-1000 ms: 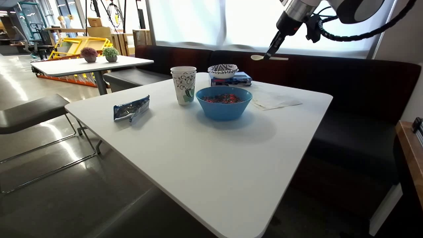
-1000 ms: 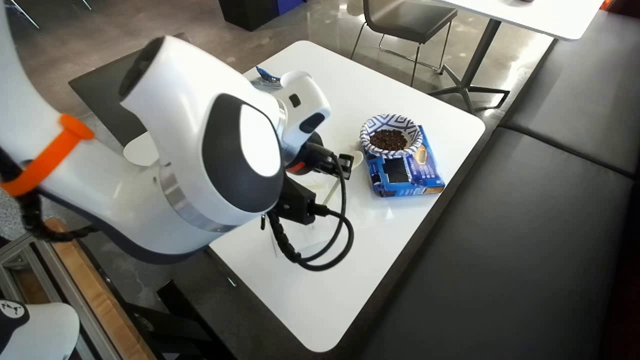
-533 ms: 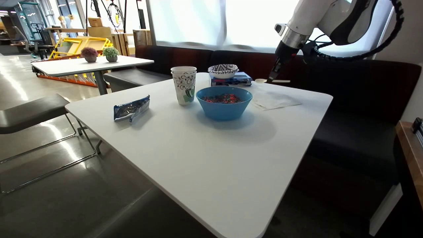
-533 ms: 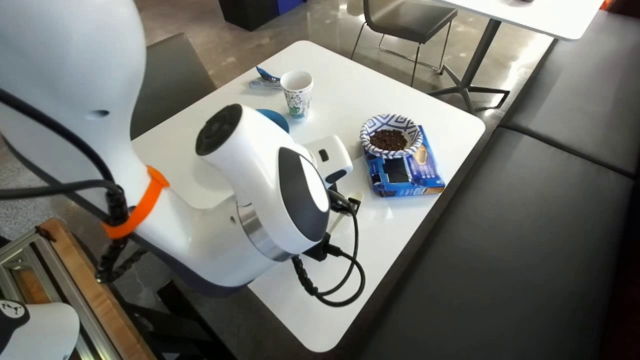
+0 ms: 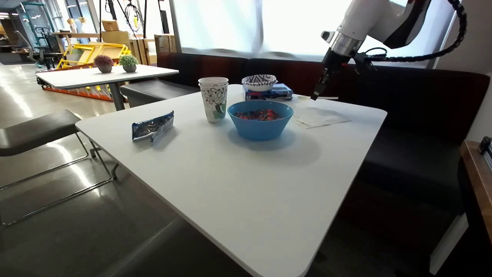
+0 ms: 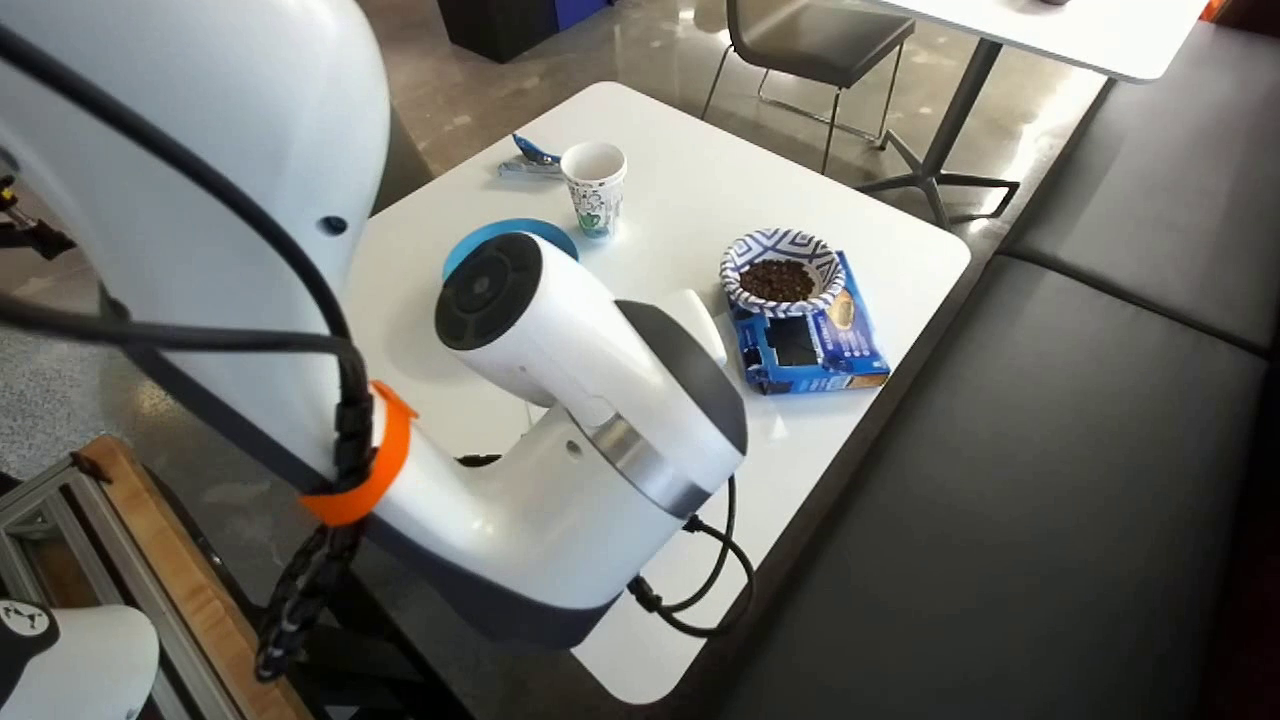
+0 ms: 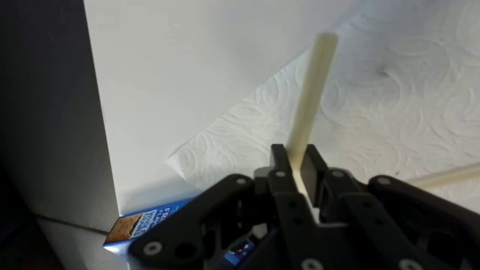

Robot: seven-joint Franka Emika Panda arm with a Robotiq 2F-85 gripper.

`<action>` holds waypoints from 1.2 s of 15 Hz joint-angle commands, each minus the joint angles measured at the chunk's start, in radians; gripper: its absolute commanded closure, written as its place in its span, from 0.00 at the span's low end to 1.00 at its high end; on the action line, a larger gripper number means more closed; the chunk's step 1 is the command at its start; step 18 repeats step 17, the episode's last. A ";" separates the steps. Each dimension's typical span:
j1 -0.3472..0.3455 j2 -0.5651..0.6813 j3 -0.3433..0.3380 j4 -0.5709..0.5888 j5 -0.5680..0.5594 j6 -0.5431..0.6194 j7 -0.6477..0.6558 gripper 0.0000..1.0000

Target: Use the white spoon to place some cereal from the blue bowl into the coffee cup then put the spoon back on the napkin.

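Observation:
My gripper (image 5: 315, 96) is shut on the handle of the white spoon (image 5: 303, 98). In the wrist view the gripper (image 7: 294, 152) has the handle (image 7: 311, 90) between its fingertips, low over the white napkin (image 7: 375, 123); the handle's end passes over the napkin's edge. Whether the spoon touches anything is unclear. The napkin also shows in an exterior view (image 5: 323, 117). The blue bowl (image 5: 261, 129), with red and dark cereal, stands beside the patterned coffee cup (image 5: 214, 102). The cup (image 6: 595, 195) and part of the bowl (image 6: 520, 230) show beyond the arm, which hides gripper and spoon there.
A patterned bowl (image 6: 830, 300) with brown pieces stands on a blue box (image 6: 850, 345). The box also shows in the wrist view (image 7: 146, 223). A pale stick (image 7: 450, 176) lies on the napkin. A blue wrapper (image 5: 153, 127) lies near the table's edge. A dark bench (image 5: 415, 127) borders the table.
The gripper has come down toward the table with the spoon, from well above it to close over the napkin. The arm no longer covers the cup in an exterior view.

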 commanded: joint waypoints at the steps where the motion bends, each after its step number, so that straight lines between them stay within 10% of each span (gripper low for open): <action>1: 0.051 0.024 -0.094 0.127 -0.171 0.152 0.212 0.53; 8: 0.187 -0.076 -0.340 0.220 -0.588 0.343 0.519 0.01; 12: 0.308 -0.132 -0.452 0.158 -0.789 0.335 0.675 0.00; 13: 0.213 -0.106 -0.385 0.228 -0.733 0.355 0.631 0.00; 18: 0.281 -0.113 -0.441 0.189 -0.740 0.363 0.637 0.00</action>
